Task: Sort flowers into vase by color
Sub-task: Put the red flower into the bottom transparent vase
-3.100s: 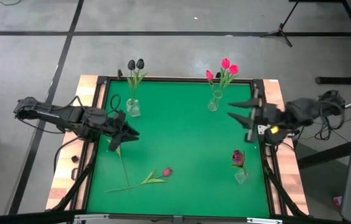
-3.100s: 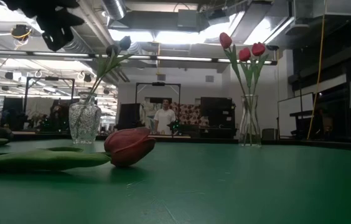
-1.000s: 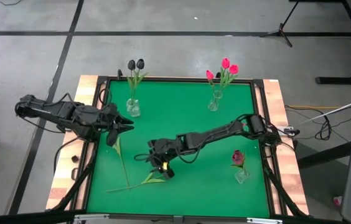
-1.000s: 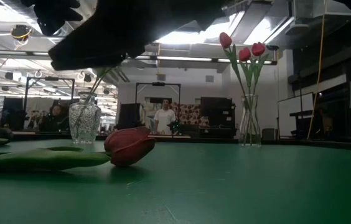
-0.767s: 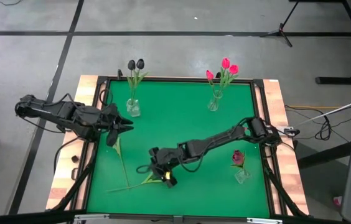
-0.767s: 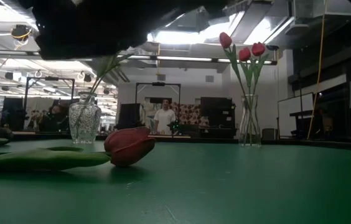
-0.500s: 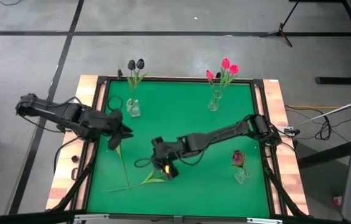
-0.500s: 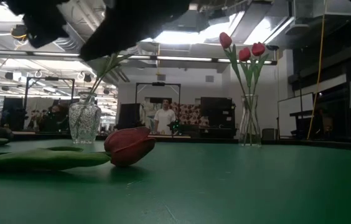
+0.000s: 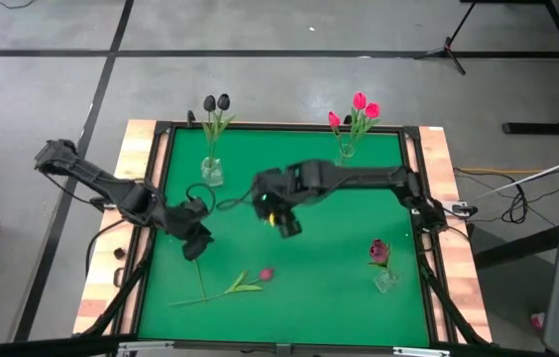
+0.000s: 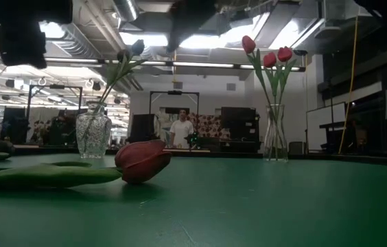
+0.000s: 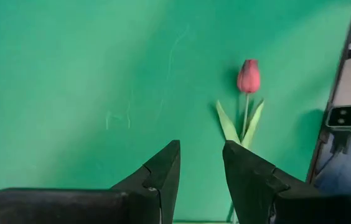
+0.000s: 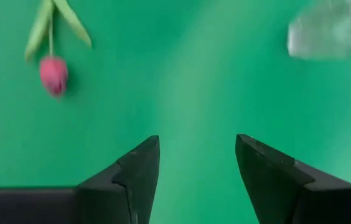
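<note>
While a pink tulip is lying flat near the table's front, my left pincer is hanging just behind its stem, spread and holding nothing. My right pincer is hanging over the middle, spread and holding nothing. Vases are standing farther back.

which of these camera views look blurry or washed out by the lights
Right wrist view: the pink tulip and glass vase are smeared. Low view: bright ceiling lights glare behind dark silhouetted arms. Left wrist and high views look sharp.
</note>
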Controlling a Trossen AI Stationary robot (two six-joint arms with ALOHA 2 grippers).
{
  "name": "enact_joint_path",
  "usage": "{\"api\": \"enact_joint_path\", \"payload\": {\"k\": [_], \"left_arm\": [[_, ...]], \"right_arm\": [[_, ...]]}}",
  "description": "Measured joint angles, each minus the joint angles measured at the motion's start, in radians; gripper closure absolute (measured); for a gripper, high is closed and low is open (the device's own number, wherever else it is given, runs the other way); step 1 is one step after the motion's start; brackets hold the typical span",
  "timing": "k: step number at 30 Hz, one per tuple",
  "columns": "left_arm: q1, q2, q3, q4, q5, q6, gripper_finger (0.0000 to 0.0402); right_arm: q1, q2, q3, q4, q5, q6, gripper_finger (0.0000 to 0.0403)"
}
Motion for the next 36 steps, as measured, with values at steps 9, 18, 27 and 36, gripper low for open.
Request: {"api": "enact_joint_path", "payload": {"k": [9,18,27,36], "left_arm": [[-0.167,0.176,0.000,0.034,-0.120,-0.160,0.0282],[-0.260,0.370,0.000,0.113,-0.121,-0.193,0.0282],[-0.339,0.496,0.000,0.301,-0.122,-0.188,0.0282],[-0.375,0.627,0.131,0.328,-0.085,-0.049,0.0282]], "right_arm": [[-0.069,-0.086,0.027,-0.206,0.019,0.037,0.0194],[-0.066,-0.093,0.026,-0.180,0.012,0.052,0.0194],[-0.067,-0.093,0.026,-0.172,0.012,0.052,0.0194],[-0.067,-0.093,0.026,-0.175,0.012,0.051,0.0194]]}}
